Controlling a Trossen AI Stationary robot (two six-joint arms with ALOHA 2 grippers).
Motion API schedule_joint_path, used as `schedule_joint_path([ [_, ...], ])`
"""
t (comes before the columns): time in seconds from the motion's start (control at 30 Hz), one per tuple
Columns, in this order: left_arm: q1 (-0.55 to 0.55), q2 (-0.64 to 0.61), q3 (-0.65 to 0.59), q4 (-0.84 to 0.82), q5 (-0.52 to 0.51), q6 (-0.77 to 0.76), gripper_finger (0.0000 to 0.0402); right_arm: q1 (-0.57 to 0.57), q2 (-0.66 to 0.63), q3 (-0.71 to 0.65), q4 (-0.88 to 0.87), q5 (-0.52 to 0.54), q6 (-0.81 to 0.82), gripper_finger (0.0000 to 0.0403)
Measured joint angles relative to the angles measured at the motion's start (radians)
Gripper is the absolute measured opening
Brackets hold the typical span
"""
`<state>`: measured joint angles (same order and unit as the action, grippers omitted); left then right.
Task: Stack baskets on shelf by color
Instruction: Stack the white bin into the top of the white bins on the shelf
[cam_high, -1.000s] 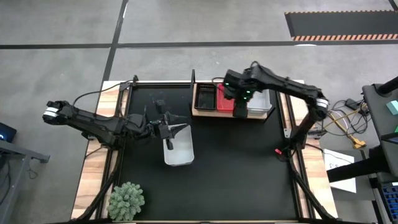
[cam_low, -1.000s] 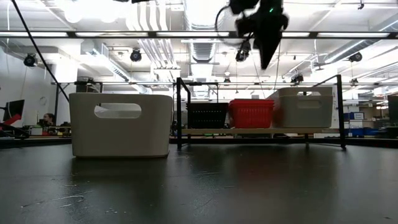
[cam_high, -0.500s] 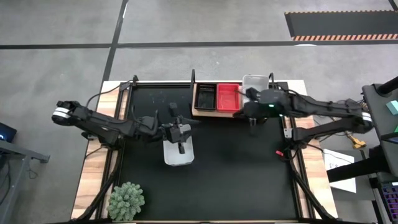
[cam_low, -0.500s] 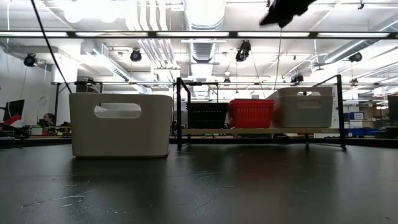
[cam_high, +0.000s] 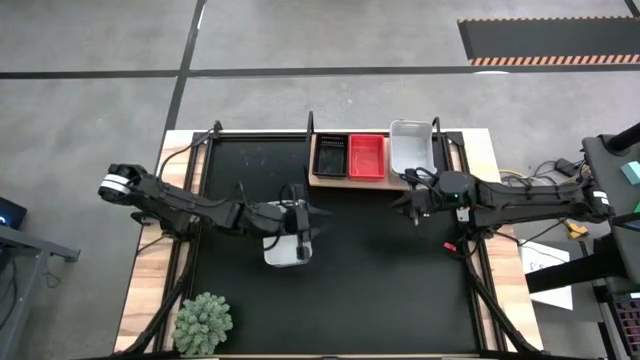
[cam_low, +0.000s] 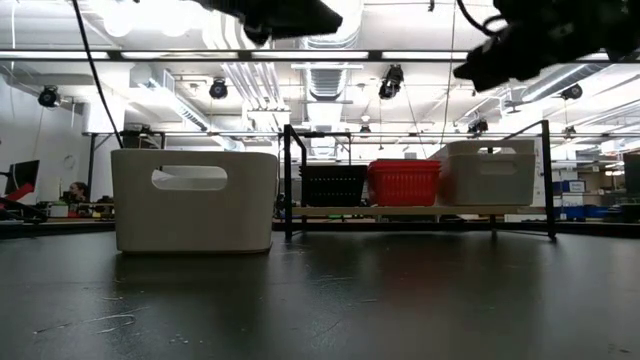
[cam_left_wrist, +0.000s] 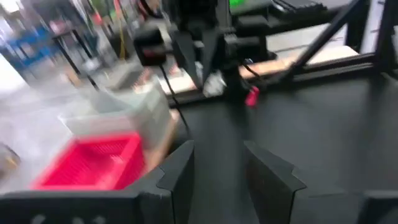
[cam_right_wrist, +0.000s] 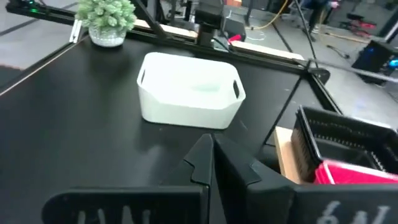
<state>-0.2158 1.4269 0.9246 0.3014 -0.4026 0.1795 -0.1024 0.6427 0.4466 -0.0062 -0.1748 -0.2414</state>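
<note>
A robotics lab in a large industrial hall.

Grey concrete floor (cam_high: 300, 40) with dark seam lines and a striped hazard mat (cam_high: 545, 40); exposed ceiling ducts (cam_low: 320, 30) and long strip lights (cam_low: 150, 55) overhead. Bench (cam_high: 150, 290) with wooden edges and a black mat, framed by black metal rods, loose cables (cam_high: 555, 195) beside it. Further workstations with a monitor (cam_low: 22, 175) and a seated person (cam_low: 75, 192) in the background.
</note>
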Motion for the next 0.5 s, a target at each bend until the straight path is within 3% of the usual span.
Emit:
schedule_joint_path([
  [0.2,-0.041,0.018,0.06,-0.171,0.0,-0.19,0.0118,0.0,-0.066,-0.096,0.127,-0.012,-0.013,0.0009],
  [0.43,-0.096,0.065,0.248,-0.701,0.007,-0.457,0.0118,0.0,-0.114,-0.21,0.267,-0.039,-0.019,0.0008],
  [0.5,-0.116,0.101,0.291,-0.761,0.033,-0.469,0.0118,0.0,-0.121,-0.225,0.288,-0.038,-0.019,0.0008],
])
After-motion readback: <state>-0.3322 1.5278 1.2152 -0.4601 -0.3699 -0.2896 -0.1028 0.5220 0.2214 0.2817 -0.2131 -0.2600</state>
